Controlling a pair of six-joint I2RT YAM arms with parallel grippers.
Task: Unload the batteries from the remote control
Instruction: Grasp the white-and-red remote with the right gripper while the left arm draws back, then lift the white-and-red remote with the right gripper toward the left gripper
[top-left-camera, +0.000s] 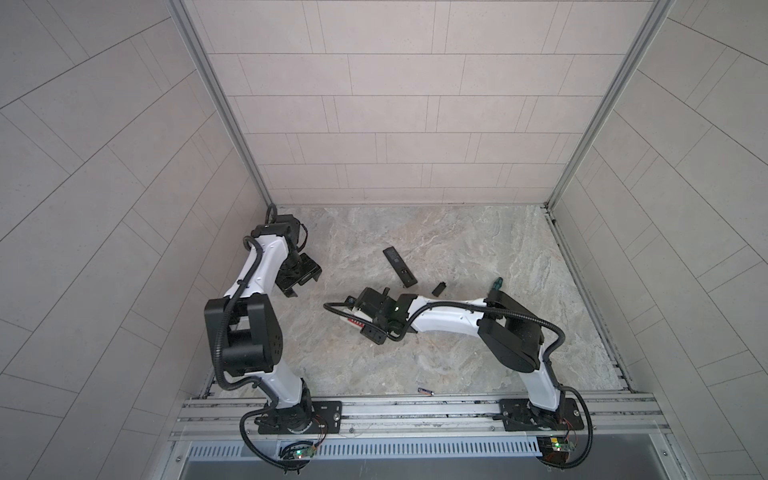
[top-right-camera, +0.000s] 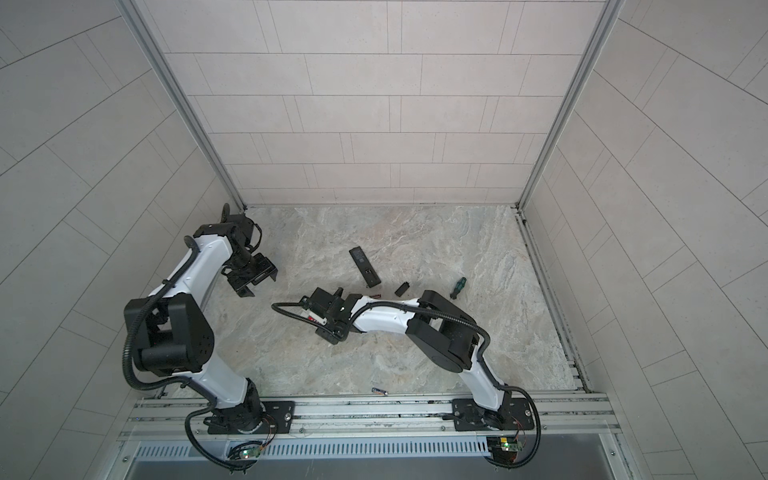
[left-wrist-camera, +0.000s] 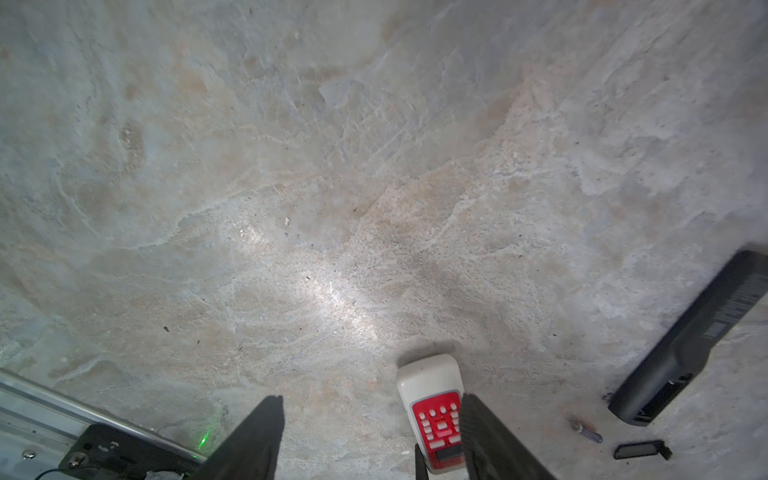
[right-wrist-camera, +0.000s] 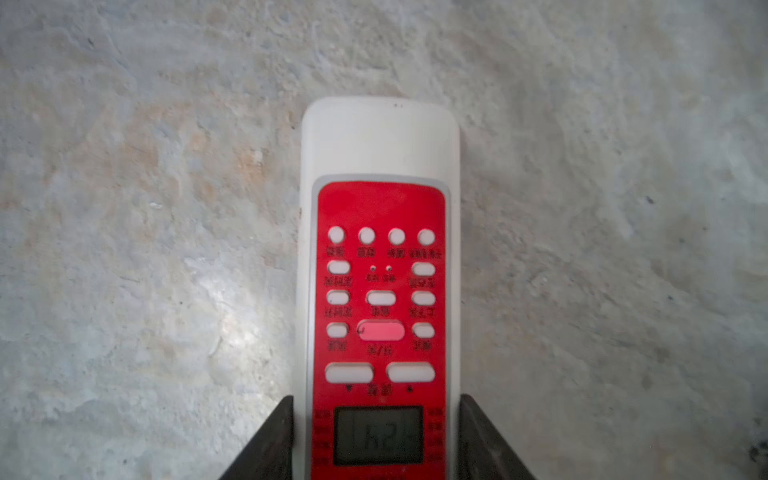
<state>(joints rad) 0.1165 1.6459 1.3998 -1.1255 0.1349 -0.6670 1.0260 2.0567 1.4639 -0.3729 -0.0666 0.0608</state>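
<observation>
A white remote control (right-wrist-camera: 380, 141) with a red button panel faces up, its display lit. My right gripper (right-wrist-camera: 376, 399) is shut on it, a finger against each long side near the display. In both top views the wrist covers most of the remote (top-left-camera: 352, 321), which sits at mid-table. One battery (top-left-camera: 426, 390) lies by the front rail. Another battery (left-wrist-camera: 586, 430) lies near a black remote (left-wrist-camera: 698, 332) whose battery bay is open. My left gripper (left-wrist-camera: 372, 398) hangs open above bare table at the left (top-left-camera: 299, 278).
A small black cover plate (top-left-camera: 439, 288) lies right of the black remote (top-left-camera: 399, 266). A green-handled screwdriver (top-right-camera: 457, 286) lies further right, by the right arm's elbow. An aluminium rail (top-left-camera: 415, 409) runs along the front edge, and tiled walls close in three sides.
</observation>
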